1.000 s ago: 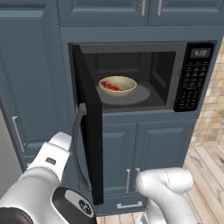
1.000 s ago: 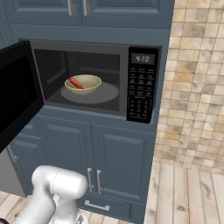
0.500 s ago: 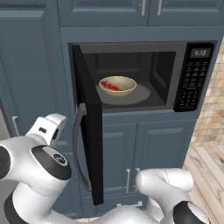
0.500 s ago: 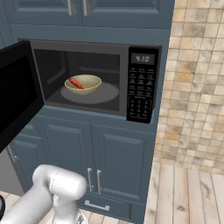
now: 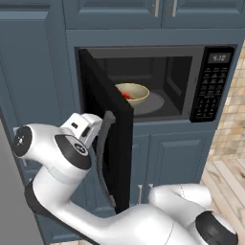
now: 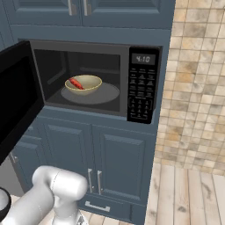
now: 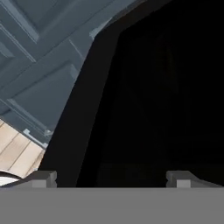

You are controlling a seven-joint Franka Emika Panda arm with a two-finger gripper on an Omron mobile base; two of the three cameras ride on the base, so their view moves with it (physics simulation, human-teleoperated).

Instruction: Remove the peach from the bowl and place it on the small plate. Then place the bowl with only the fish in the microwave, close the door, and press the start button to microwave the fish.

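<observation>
The white arm has swung up behind the wide black microwave door, bringing the claw close against the door's dark outer face with its jaws spread wide, holding nothing. In the left base view the door has begun to swing inward. Beyond it, the olive-tan bowl with the slender red fish sits inside the black built-in microwave. Closing looks under way; the start button comes after.
</observation>
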